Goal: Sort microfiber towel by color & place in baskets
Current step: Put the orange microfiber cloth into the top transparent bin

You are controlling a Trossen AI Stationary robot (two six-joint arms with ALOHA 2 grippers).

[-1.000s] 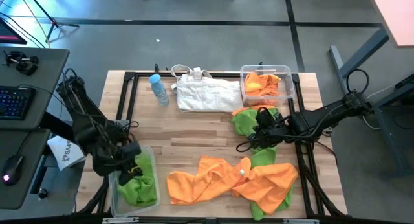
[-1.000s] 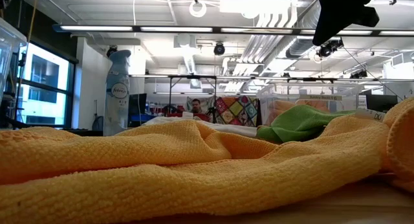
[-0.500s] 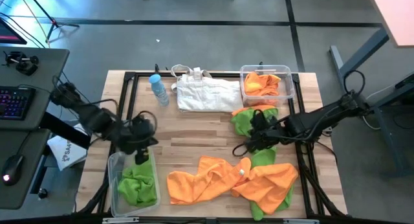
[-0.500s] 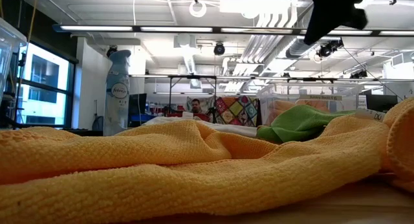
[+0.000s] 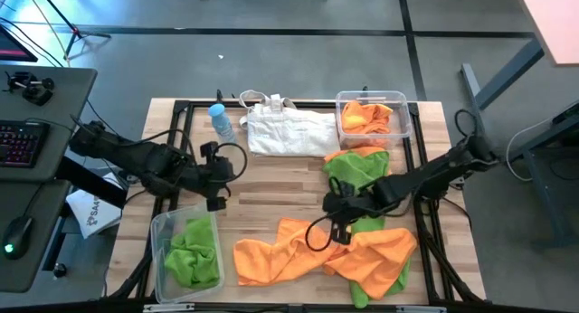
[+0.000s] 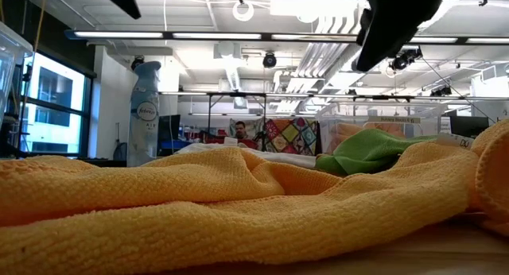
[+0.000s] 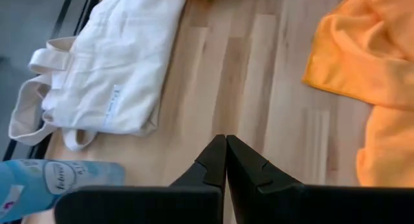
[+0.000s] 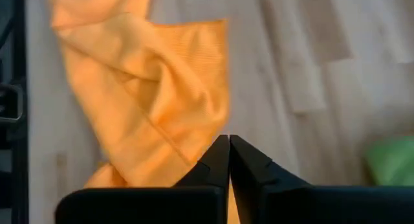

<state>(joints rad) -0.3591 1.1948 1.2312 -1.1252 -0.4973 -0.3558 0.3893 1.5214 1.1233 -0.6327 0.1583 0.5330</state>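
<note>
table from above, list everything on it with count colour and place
bins: two, clear; one at the far right holding orange cloth, one at the near left holding green cloth
orange towels: a loose pile, near middle to right
green towels: a few loose, right side beside and under the orange ones
bag: one, white, far middle
bottle: one, clear with blue cap, far left, standing beside the bag
left fingers: shut, empty, above bare wood left of middle
right fingers: shut, empty, over the towel pile

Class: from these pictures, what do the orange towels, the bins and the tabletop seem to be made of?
Orange towels: soft looped microfibre-like cloth, nubby matte weave.
Bins: clear, glossy plastic; contents show through.
Tabletop: pale wood planks, probably sealed; grain and seams visible.
</note>
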